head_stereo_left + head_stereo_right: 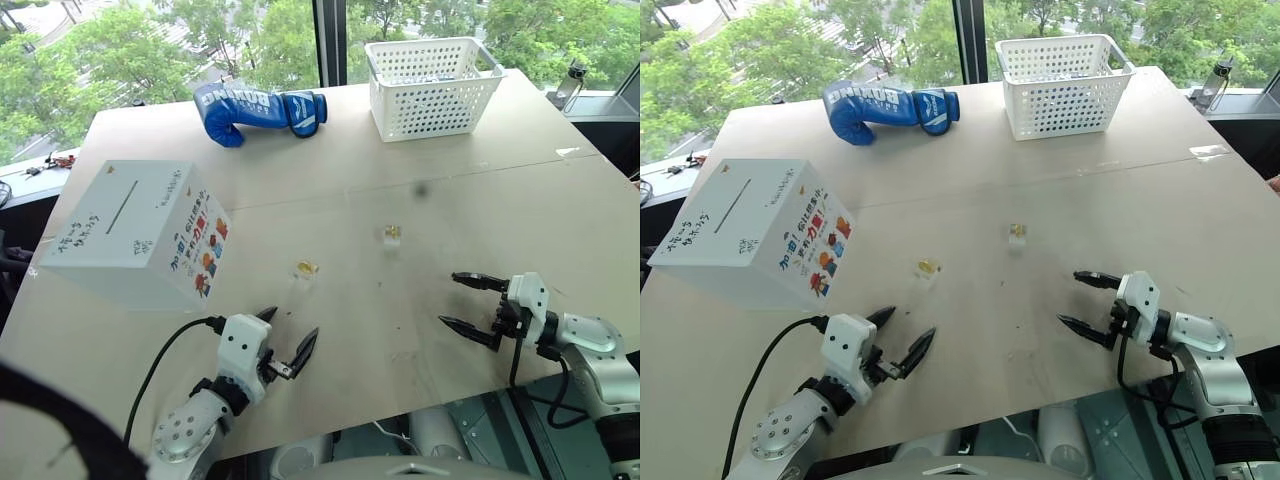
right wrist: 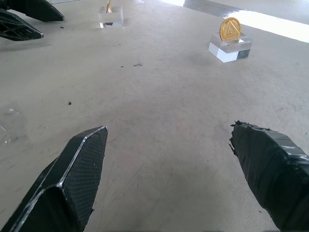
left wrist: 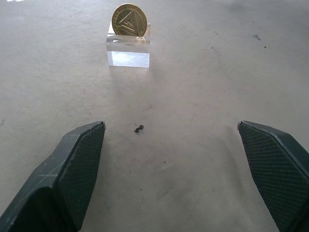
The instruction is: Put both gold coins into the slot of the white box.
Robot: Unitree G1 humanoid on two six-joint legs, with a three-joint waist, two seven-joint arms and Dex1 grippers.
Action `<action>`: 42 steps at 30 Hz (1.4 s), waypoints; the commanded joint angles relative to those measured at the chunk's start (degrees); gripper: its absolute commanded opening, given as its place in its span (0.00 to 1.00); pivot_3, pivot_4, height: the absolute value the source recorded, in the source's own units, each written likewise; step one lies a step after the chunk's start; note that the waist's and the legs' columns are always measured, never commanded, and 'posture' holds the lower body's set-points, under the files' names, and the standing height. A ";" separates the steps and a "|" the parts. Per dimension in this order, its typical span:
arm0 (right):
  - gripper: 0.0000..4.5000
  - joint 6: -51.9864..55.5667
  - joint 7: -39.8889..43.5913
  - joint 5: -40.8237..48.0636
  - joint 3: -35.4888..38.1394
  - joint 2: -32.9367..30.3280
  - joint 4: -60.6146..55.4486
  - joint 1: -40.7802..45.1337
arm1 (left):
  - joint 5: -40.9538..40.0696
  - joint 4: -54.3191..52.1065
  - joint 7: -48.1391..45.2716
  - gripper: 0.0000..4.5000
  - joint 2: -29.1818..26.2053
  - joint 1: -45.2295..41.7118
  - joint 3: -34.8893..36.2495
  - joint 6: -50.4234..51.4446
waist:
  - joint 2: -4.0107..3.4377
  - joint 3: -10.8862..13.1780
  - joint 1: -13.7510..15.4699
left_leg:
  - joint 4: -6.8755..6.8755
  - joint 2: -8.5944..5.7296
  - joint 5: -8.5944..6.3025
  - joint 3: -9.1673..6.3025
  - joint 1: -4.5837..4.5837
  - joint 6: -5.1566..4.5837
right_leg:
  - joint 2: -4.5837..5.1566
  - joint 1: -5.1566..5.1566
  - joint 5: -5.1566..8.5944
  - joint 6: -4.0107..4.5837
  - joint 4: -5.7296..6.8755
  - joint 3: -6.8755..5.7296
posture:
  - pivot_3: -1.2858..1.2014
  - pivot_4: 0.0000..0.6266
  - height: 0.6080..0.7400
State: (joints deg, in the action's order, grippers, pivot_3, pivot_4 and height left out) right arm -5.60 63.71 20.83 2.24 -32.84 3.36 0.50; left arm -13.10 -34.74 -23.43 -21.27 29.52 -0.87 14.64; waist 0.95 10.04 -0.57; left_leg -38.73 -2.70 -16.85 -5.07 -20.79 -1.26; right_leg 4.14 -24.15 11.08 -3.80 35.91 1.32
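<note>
Gold coins sit upright on clear blocks mid-worktop (image 1: 420, 330): one (image 1: 306, 267) at 12 o'clock just ahead of left end effector (image 1: 290, 340), other (image 1: 392, 232) at 10 o'clock from right end effector (image 1: 468, 302). Both end effectors spread wide, empty. White box (image 1: 140, 235) with slot (image 1: 121, 207) at far left.

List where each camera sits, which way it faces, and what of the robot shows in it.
Left eye: on the head, looking forward and down at the table; box, glove, basket; both arms, left pincer and right pincer open.
Right eye: beside it, same scene, same arms.
Left wrist: along its two fingers at the near coin upright on a clear block.
Right wrist: along its own fingers at the far coin.
Shared: the right wrist view also shows the near coin edge-on, and the left pincer.
</note>
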 commanded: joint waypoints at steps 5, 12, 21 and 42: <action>0.98 -0.67 -1.29 1.19 0.95 0.96 -2.04 -0.83 | -0.71 -0.26 -3.09 1.00 -1.64 0.90 0.30 -1.80 | 0.00 0.00 0.00 | 0.00 0.00 0.00 -0.01 -0.01 0.00 | 0.00 0.00 0.00 0.00 0.00 0.00 | 0.52 0.24 0.85; 0.98 -1.62 -1.53 0.31 -0.03 2.53 -0.27 0.60 | -1.75 0.92 -5.32 1.00 -2.68 -0.42 1.85 -2.55 | -0.01 0.00 -0.03 | 0.00 0.00 0.00 0.00 0.01 0.00 | -0.01 0.00 0.00 0.00 0.00 0.00 | 0.52 0.24 0.85; 0.98 -1.61 -0.79 0.91 0.41 2.35 1.33 2.45 | -2.89 0.78 -8.01 1.00 -4.62 -1.79 2.91 -2.70 | -0.01 0.00 -0.03 | 0.01 0.00 0.00 -0.01 0.01 0.00 | -0.01 -0.01 0.00 0.00 0.00 -0.01 | 0.52 0.24 0.85; 0.98 10.19 -22.81 -9.44 -4.02 10.27 5.69 24.08 | -13.53 -11.55 -7.32 1.00 -10.36 -14.39 7.29 10.43 | -0.06 0.00 -0.33 | 0.05 -0.02 0.03 0.00 0.02 0.05 | -0.04 -0.05 -0.03 0.03 0.02 0.03 | 0.52 0.24 0.85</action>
State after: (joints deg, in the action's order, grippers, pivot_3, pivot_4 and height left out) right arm 3.69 43.21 12.01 -1.21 -23.54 11.46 23.80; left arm -25.56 -43.48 -31.41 -31.67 14.62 5.21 24.75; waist 0.89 10.03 -0.90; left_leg -38.66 -2.71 -16.82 -5.07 -20.77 -1.21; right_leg 4.10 -24.21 11.06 -3.77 35.92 1.36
